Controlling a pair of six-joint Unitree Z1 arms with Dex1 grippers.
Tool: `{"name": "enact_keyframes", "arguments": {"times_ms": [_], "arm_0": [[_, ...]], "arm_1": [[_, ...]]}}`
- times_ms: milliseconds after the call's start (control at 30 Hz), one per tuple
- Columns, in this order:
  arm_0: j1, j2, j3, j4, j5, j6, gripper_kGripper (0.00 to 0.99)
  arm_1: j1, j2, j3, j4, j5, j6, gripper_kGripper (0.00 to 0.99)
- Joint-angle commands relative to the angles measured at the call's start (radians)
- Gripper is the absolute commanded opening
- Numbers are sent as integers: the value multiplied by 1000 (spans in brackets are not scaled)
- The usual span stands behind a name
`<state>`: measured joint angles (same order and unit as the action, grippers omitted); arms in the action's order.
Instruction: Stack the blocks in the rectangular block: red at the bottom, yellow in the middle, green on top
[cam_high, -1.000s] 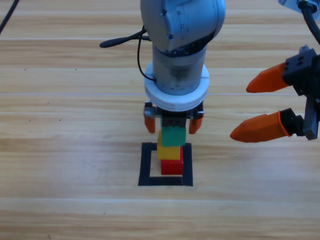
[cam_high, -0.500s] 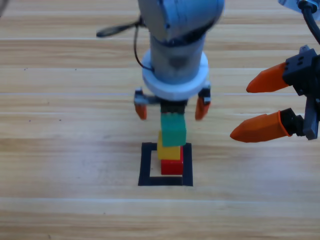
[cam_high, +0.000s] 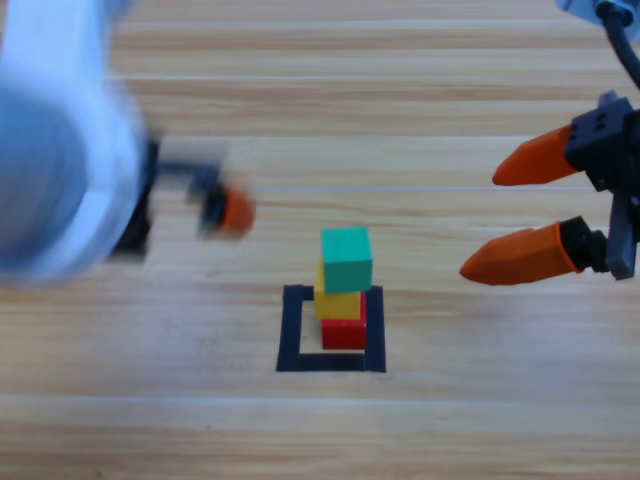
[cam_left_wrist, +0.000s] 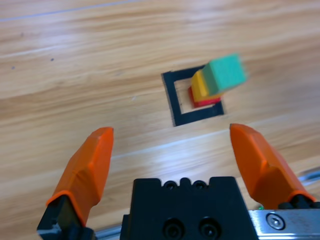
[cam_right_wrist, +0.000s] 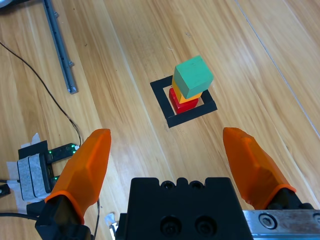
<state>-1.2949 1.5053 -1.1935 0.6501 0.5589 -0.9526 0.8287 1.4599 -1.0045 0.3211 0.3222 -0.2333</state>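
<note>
You see the red cube (cam_high: 344, 334) inside the black tape rectangle (cam_high: 291, 330), the yellow cube (cam_high: 337, 303) on it, and the green cube (cam_high: 347, 259) on top, slightly offset

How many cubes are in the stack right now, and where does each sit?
3. The red cube sits at the bottom inside the black tape outline, the yellow cube on it, and the green cube on top. None looks hidden.
</note>
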Motion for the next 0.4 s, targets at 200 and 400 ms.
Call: {"name": "enact_keyframes", "arguments": {"times_ms": [200, 400], "arm_0": [[-34, -165, 305, -313, 6, 218, 990], [-34, -157, 310, -331, 6, 216, 990]], "arm_1": [[-25, -29, 29, 12, -5, -4, 990], [-25, -30, 30, 12, -5, -4, 990]]}}
